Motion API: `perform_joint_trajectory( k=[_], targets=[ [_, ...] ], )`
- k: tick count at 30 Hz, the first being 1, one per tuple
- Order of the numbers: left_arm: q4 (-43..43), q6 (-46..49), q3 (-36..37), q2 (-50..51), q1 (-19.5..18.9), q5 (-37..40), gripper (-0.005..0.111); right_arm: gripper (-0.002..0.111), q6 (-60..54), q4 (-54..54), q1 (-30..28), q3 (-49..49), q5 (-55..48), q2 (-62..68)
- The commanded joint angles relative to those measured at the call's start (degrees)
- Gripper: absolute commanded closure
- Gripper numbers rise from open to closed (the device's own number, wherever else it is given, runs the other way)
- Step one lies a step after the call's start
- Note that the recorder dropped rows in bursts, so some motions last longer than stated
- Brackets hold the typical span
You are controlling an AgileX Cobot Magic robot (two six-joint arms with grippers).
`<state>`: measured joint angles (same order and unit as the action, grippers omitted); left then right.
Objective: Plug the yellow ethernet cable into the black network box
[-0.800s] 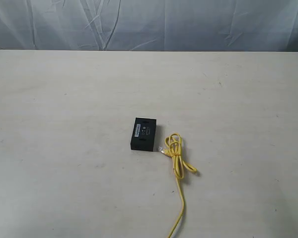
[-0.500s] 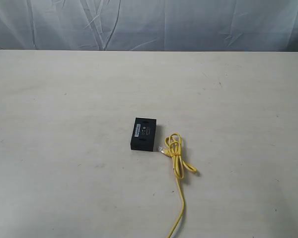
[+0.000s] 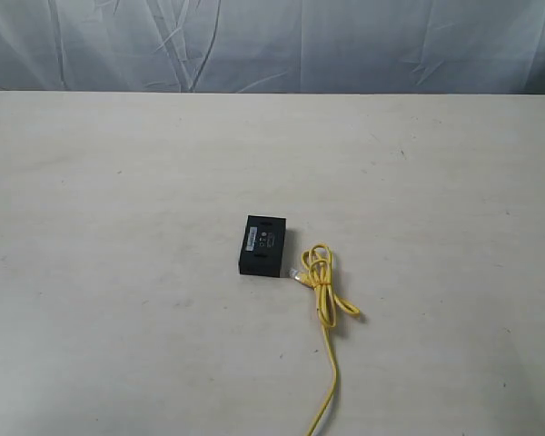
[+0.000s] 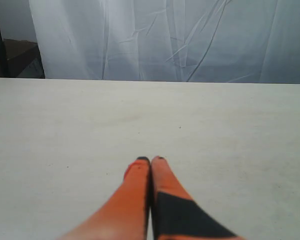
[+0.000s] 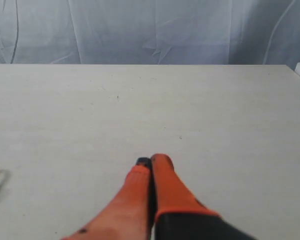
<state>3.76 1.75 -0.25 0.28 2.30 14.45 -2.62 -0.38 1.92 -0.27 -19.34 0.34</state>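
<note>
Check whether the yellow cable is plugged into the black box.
Unplugged: the yellow ethernet cable lies coiled beside the black network box, its clear plug loose on the table.

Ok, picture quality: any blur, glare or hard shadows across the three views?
Exterior view: soft even light, no glare; the yellow ethernet cable and black network box are in focus with faint shadows. Left wrist view: the left gripper blurs toward the lens, table sharp. Right wrist view: the right gripper likewise.
</note>
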Motion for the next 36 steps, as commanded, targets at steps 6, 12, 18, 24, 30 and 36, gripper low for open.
perform_joint_trajectory(
  k=[6,12,18,24,30,36],
  targets=[
    [0.0,-0.2,0.2,-0.3,-0.1,-0.8,0.107,0.109,-0.2,-0.6,0.2,0.3,17.5,-0.3],
    [0.0,-0.2,0.2,-0.3,-0.1,-0.8,0.107,0.109,-0.2,-0.6,0.2,0.3,28.5,-0.3],
    [0.0,-0.2,0.2,-0.3,-0.1,-0.8,0.107,0.109,-0.2,-0.6,0.2,0.3,38.5,-0.3],
    [0.0,-0.2,0.2,-0.3,-0.1,-0.8,0.107,0.109,-0.2,-0.6,0.2,0.3,41.2,-0.3],
    [0.0,-0.2,0.2,-0.3,-0.1,-0.8,0.107,0.109,-0.2,-0.5,0.2,-0.7,35.0,-0.3],
    [0.0,-0.2,0.2,-0.3,-0.1,-0.8,0.107,0.109,-0.6,-3.8,0.2,-10.6,18.0,1.6]
  ],
)
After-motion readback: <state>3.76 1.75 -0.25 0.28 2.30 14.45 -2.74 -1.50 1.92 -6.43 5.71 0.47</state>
